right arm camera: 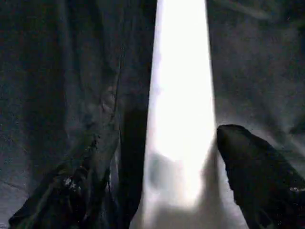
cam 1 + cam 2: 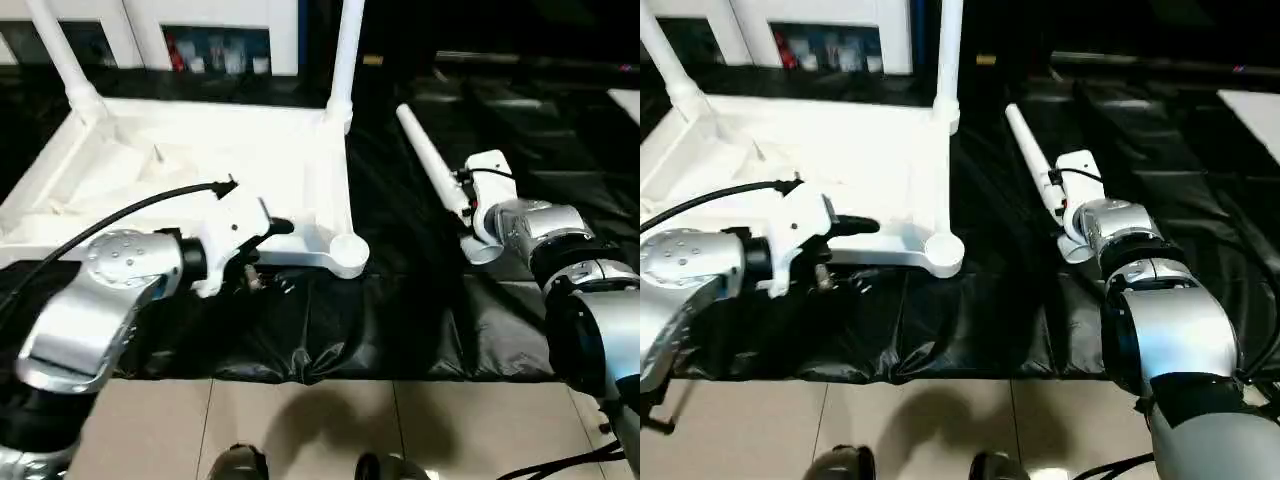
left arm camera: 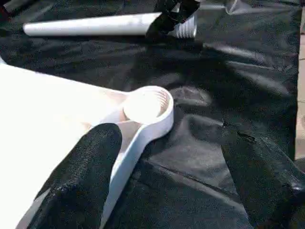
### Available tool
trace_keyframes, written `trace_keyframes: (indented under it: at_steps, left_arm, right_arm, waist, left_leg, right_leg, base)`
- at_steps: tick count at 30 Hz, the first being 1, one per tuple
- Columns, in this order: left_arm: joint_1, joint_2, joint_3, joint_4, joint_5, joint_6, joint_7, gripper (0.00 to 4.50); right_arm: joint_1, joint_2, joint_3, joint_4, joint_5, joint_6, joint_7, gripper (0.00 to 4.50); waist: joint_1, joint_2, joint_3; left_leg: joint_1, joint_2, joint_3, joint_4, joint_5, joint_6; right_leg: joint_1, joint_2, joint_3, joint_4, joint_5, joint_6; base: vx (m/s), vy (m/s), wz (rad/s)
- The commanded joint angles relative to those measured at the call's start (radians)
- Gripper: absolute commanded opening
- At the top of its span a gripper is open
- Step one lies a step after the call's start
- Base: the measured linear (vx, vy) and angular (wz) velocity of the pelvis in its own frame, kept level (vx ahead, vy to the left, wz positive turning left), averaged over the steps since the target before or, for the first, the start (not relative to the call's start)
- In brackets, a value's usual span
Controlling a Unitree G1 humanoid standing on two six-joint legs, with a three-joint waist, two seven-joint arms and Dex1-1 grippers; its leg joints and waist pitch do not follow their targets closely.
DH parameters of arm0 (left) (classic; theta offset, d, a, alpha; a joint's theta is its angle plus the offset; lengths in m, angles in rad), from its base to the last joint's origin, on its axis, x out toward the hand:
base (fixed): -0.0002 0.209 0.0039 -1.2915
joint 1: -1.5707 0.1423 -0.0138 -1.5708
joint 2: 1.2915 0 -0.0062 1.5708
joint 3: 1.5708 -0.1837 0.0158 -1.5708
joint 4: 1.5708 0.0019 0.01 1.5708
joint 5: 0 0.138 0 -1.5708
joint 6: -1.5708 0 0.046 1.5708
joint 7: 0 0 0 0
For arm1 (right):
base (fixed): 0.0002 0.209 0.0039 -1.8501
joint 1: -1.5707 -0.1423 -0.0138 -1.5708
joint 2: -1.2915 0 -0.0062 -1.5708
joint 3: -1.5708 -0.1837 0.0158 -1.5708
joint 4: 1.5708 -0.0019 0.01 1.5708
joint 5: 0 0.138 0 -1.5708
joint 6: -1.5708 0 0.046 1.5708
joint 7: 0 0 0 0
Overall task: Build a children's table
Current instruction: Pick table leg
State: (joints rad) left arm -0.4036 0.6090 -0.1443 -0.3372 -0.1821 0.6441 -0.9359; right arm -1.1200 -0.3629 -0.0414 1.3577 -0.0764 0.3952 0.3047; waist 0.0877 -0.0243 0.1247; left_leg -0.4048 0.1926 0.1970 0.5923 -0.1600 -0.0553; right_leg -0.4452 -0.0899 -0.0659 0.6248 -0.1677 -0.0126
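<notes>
table top: the white rimmed table top (image 2: 200,160) lies upside down on the black plastic sheet (image 2: 400,330), underside up so its corner sockets face upward for the legs
fitted legs: two white legs (image 2: 345,50) already stand upright in the far corner sockets, the second one (image 2: 65,55) at the far left corner
empty socket: the near right corner socket (image 3: 147,105) is round, open and unfilled, and it sits nearest the loose leg, so it looks like the next one to take a leg
loose leg: a tapered white leg (image 2: 430,160) lies flat on the sheet just to the right of the top, flared end toward the robot
left gripper: the left gripper (image 3: 167,167) hovers at the near rim by the empty socket, fingers (image 3: 90,162) spread wide, one over the rim, one over the sheet, gripping nothing; probably there to steady the top
right gripper: the right gripper (image 1: 162,171) sits over the loose leg near its flared end, fingers (image 1: 252,167) wide on either side of the tube, not closed on it; placed for a grasp, by the look of it
beyond: a white cabinet (image 2: 215,40) with glass doors stands behind the table
</notes>
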Motion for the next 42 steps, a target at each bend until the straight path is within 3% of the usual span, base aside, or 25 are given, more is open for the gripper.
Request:
trace_keyframes:
  at_steps: [1,6,7,11,13,15,19,23,25,27,28,30,32,37,39,42]
  left_arm:
    - [0.004,0.016,0.01,-0.033,-0.012,0.02,-0.013,3.8]
    - [-0.005,0.03,0.015,-0.047,-0.024,0.04,-0.015,3.8]
    - [-0.008,0.031,0.015,-0.046,-0.024,0.04,-0.016,3.86]
    - [-0.012,0.036,0.015,-0.042,-0.025,0.042,-0.017,3.86]
    - [-0.015,0.045,0.006,-0.028,-0.02,0.033,-0.017,3.86]
    - [-0.018,0.048,0.003,-0.022,-0.019,0.03,-0.015,3.86]
    - [-0.039,0.046,0.001,-0.001,-0.017,0.029,-0.004,3.86]
    - [-0.049,0.04,-0.007,0.025,-0.001,0.017,0.012,3.86]
    - [-0.068,-0.003,-0.001,0.074,0.013,0.005,0.071,3.86]
    - [-0.079,-0.028,0.005,0.094,0.018,-0.001,0.099,3.86]
    - [-0.086,-0.045,0.008,0.111,0.021,-0.005,0.118,3.86]
    - [-0.093,-0.066,0.012,0.129,0.023,-0.015,0.139,3.86]
    - [-0.119,-0.153,0.025,0.205,0.031,-0.045,0.233,3.86]
    - [-0.164,-0.269,0.035,0.316,0.054,-0.091,0.36,3.86]
    - [-0.172,-0.297,0.037,0.332,0.049,-0.099,0.378,3.86]
    - [-0.208,-0.389,0.055,0.376,-0.002,-0.114,0.393,3.86]
  right_arm:
    - [0.002,-0.002,-0.014,0.013,-0.007,0.023,-0.007,3.66]
    - [0.004,-0.012,-0.01,0.014,-0.015,0.039,0.004,3.66]
    - [0.004,-0.014,-0.009,0.014,-0.016,0.04,0.005,3.39]
    - [-0.001,-0.023,0.004,0.014,-0.029,0.053,0.022,3.15]
    - [0.0,-0.034,0.018,0.016,-0.043,0.065,0.041,2.95]
    - [0.001,-0.037,0.019,0.017,-0.046,0.067,0.045,2.92]
    - [0.003,-0.045,-0.001,0.016,-0.041,0.07,0.042,2.49]
    - [0.008,-0.05,-0.025,0.014,-0.025,0.056,0.029,2.26]
    - [0.005,-0.059,-0.079,0.007,0.019,0.032,0.001,2.05]
    - [0.002,-0.062,-0.106,0.003,0.042,0.014,-0.008,1.98]
    - [0.001,-0.062,-0.121,0.001,0.054,-0.006,-0.008,1.95]
    - [-0.003,-0.062,-0.143,-0.003,0.075,-0.025,-0.007,1.93]
    - [-0.016,-0.062,-0.239,-0.021,0.167,-0.055,-0.002,1.91]
    - [0.004,-0.052,-0.367,-0.049,0.291,-0.104,0.023,1.91]
    - [0.015,-0.048,-0.39,-0.064,0.322,-0.12,0.067,1.9]
    - [0.066,-0.031,-0.47,-0.147,0.436,-0.119,0.236,1.9]
  waist:
    - [-0.001,0.006,-0.057]
    - [-0.003,0.004,-0.048]
    - [-0.005,0.002,-0.046]
    - [-0.005,0.002,-0.044]
    - [-0.005,-0.003,-0.055]
    - [-0.004,-0.001,-0.053]
    - [0.0,-0.006,-0.071]
    - [0.003,-0.01,-0.078]
    - [0.007,-0.015,-0.103]
    - [0.008,-0.012,-0.105]
    - [0.01,-0.011,-0.115]
    - [0.01,-0.009,-0.114]
    - [0.01,-0.011,-0.113]
    - [0.015,-0.009,-0.115]
    - [0.015,-0.009,-0.117]
    - [0.018,-0.014,-0.119]
  left_leg:
    - [0.022,0.029,-0.012,-0.067,-0.213,0.015]
    - [0.025,0.03,-0.014,-0.072,-0.246,-0.009]
    - [0.025,0.03,-0.014,-0.073,-0.252,-0.014]
    - [0.026,0.031,-0.015,-0.075,-0.26,-0.02]
    - [0.027,0.032,-0.014,-0.071,-0.236,-0.021]
    - [0.025,0.031,-0.013,-0.071,-0.221,-0.019]
    - [0.024,0.03,-0.009,-0.063,-0.164,-0.007]
    - [0.022,0.03,-0.008,-0.059,-0.144,-0.001]
    - [0.024,0.03,-0.006,-0.05,-0.102,0.004]
    - [0.023,0.028,-0.005,-0.047,-0.09,0.007]
    - [0.023,0.028,-0.005,-0.043,-0.091,0.011]
    - [0.021,0.028,-0.006,-0.042,-0.098,0.011]
    - [0.021,0.026,-0.005,-0.04,-0.135,0.012]
    - [0.022,0.027,-0.01,-0.036,-0.191,0.003]
    - [0.02,0.027,-0.01,-0.035,-0.202,0.005]
    - [0.017,0.023,-0.008,-0.031,-0.183,0.036]
  right_leg:
    - [0.056,-0.042,0.045,-0.063,-0.184,-0.246]
    - [0.053,-0.043,0.047,-0.067,-0.225,-0.23]
    - [0.053,-0.044,0.047,-0.068,-0.233,-0.225]
    - [0.053,-0.045,0.048,-0.069,-0.243,-0.22]
    - [0.058,-0.045,0.047,-0.064,-0.219,-0.228]
    - [0.057,-0.044,0.047,-0.063,-0.201,-0.233]
    - [0.067,-0.046,0.047,-0.053,-0.136,-0.259]
    - [0.071,-0.048,0.048,-0.05,-0.12,-0.266]
    - [0.08,-0.048,0.046,-0.039,-0.066,-0.275]
    - [0.079,-0.049,0.047,-0.037,-0.042,-0.28]
    - [0.082,-0.049,0.045,-0.034,-0.029,-0.289]
    - [0.081,-0.049,0.044,-0.034,-0.037,-0.289]
    - [0.08,-0.048,0.046,-0.04,-0.067,-0.28]
    - [0.077,-0.051,0.044,-0.045,-0.144,-0.253]
    - [0.079,-0.052,0.043,-0.047,-0.154,-0.247]
    - [0.084,-0.05,0.043,-0.05,-0.129,-0.253]
  base:
    - [0.0,0.0,0.0]
    - [0.0,0.0,0.0]
    - [0.0,0.0,0.0]
    - [0.0,0.0,0.0]
    - [0.0,0.0,0.0]
    - [0.0,0.0,0.0]
    - [0.0,0.0,0.0]
    - [0.0,0.0,0.0]
    - [0.0,0.0,0.0]
    - [0.0,0.0,0.0]
    - [0.0,0.0,0.0]
    - [0.0,0.0,0.0]
    - [0.0,0.0,0.0]
    - [0.0,0.0,0.0]
    - [0.0,0.0,0.0]
    - [0.0,0.0,0.0]
